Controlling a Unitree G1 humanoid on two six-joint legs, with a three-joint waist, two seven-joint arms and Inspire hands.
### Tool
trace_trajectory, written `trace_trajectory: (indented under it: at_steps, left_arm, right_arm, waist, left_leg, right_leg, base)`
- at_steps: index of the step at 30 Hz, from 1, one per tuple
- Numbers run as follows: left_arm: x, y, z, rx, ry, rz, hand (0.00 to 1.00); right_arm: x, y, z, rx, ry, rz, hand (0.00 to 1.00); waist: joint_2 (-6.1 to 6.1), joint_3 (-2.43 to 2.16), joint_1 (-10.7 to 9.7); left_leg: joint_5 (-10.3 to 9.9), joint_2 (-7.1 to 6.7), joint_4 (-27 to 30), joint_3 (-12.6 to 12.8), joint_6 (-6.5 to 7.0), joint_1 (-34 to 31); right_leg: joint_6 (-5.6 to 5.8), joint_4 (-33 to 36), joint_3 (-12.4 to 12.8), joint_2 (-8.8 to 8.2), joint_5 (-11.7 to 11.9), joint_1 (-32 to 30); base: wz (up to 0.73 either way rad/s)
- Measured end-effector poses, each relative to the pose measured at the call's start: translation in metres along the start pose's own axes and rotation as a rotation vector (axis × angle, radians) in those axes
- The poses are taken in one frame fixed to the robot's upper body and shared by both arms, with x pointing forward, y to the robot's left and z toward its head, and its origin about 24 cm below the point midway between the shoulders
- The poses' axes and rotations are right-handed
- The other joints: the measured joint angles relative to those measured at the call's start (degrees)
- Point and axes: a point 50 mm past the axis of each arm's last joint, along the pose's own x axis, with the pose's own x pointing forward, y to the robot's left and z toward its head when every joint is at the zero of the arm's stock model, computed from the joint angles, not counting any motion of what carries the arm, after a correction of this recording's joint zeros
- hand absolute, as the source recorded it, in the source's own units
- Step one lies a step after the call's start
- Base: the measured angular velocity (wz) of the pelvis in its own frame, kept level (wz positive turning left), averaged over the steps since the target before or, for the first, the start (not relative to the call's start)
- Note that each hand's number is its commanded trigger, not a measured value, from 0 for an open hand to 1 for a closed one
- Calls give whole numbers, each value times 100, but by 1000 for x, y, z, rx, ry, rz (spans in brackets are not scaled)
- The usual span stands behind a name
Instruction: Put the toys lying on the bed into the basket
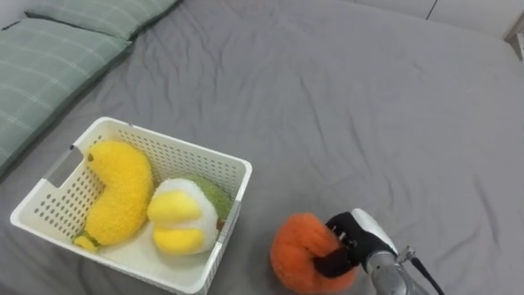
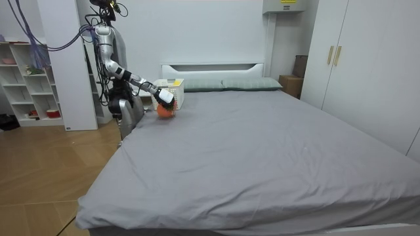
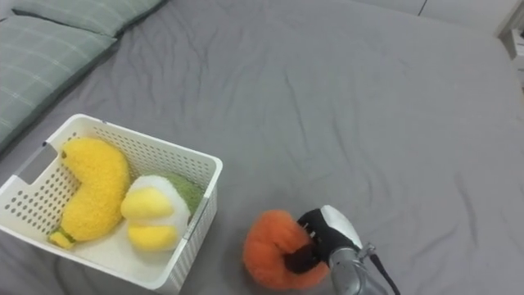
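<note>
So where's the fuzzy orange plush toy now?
In the left eye view's lower right, the right hand grips the orange plush toy over the grey bedsheet, just right of the white plastic basket.

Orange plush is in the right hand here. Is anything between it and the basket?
Nothing lies on the grey sheet between the orange plush, gripped by the right hand, and the white basket. Only the basket's near wall must be cleared. Inside, a yellow banana plush and a white-and-yellow plush fill much of it.

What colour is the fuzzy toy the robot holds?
Orange: the fuzzy toy, best seen in the left eye view.
</note>
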Motion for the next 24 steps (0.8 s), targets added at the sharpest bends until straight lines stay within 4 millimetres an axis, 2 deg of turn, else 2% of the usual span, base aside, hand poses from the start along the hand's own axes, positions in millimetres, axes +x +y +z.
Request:
trace_trajectory:
  at_steps: [6, 10, 15, 19, 24]
  left_arm:
    - [3, 6, -4, -33, 38, 16, 0]
    - [4, 13, -9, -66, 65, 42, 0]
    - [3, 18, -15, -81, 78, 42, 0]
    - [3, 19, -14, -81, 69, 44, 0]
    - [3, 19, -12, -76, 60, 43, 0]
  right_arm:
    - [-3, -31, 18, 66, -91, -115, 100]
    - [-7, -46, 29, 82, -150, -175, 100]
    - [-17, -69, 62, 78, -297, -242, 100]
    - [-16, -76, 75, 90, -344, -257, 100]
    - [-19, -78, 84, 91, -384, -245, 100]
  waist:
    - [1, 1, -70]
    - [-29, 7, -120]
    - [-40, 6, -141]
    - [-61, -5, -132]
    - [-57, 7, -31]
  left_leg:
    - [2, 12, -55, 115, 1, 75]
    - [0, 10, -69, 117, 3, 84]
    - [0, 13, -75, 136, 3, 125]
    - [1, 13, -72, 135, 3, 138]
    - [-1, 12, -80, 116, 4, 114]
  right_leg:
    - [-1, 19, 128, 11, 1, 16]
    - [-1, 17, 122, 9, 1, 15]
    - [0, 14, 129, 13, 0, 28]
    - [0, 14, 125, 11, 0, 50]
    - [0, 18, 110, 9, 0, 45]
  base:
    - [-10]
    - [-1]
    - [0]
    - [0]
    - [0]
